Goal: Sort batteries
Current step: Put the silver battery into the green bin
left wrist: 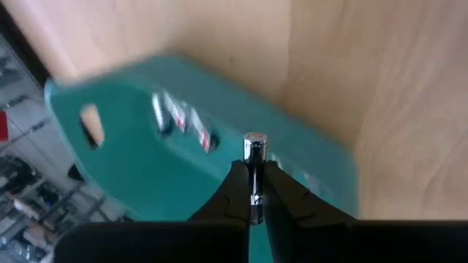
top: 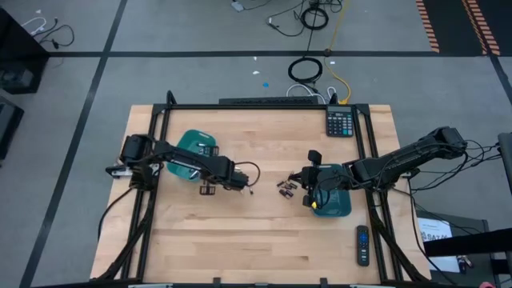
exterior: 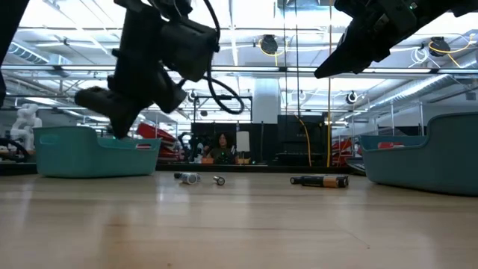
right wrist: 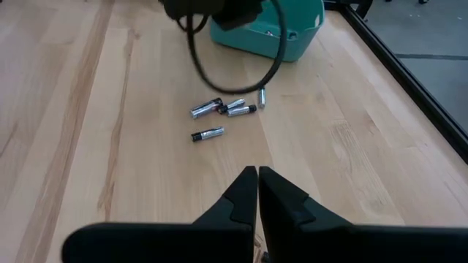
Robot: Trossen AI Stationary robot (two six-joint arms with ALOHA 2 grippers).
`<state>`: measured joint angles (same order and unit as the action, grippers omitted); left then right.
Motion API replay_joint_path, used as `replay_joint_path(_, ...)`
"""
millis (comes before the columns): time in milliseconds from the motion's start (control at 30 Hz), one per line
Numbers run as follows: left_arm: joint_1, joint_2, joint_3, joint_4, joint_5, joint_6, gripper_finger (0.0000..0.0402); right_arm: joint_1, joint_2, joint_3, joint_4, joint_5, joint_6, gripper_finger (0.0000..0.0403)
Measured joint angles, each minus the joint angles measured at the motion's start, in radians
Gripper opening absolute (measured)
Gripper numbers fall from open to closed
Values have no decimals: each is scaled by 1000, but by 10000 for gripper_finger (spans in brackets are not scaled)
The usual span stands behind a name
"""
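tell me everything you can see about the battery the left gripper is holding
The battery is a small silvery cylinder with a shiny metal end cap. It is pinched between the left gripper's two dark fingers, capped end poking out past the fingertips, over the left teal tray, which already holds a few cells.

2 teal trays point(top: 194, 144), 1 calculator point(top: 340, 122)

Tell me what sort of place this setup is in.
Most likely a robotics lab or workshop hall. The low view shows a high ceiling with exposed trusses and a person seated far behind the table. The high view shows loose cables on a taped concrete floor around the framed wooden table.
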<state>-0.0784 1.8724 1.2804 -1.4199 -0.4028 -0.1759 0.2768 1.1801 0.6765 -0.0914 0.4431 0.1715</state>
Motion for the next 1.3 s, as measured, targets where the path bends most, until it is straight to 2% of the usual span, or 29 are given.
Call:
replay_joint_path(200, 32, -52, 0, -28, 4, -36, 23, 1, 0, 0, -2, 0, 0, 6)
replay_joint_path(400, 59, -75, 0, -86, -154, -92, 113, 15, 0, 0, -3, 0, 0, 6)
replay_joint_path(567, 90, -75, -15, -151, -157, -125, 159, 21, 0, 0, -3, 0, 0, 6)
replay_joint_path(767, 113, -75, -95, -151, -212, -125, 165, 21, 0, 0, -3, 0, 0, 6)
replay_joint_path(900, 125, -75, -138, -152, -289, -140, 158, 21, 0, 0, -3, 0, 0, 6)
replay_joint_path(1167, 122, -75, -138, -150, -291, -133, 141, 21, 0, 0, -3, 0, 0, 6)
replay_joint_path(1300, 102, -75, -88, -150, -275, -134, 141, 21, 0, 0, -3, 0, 0, 6)
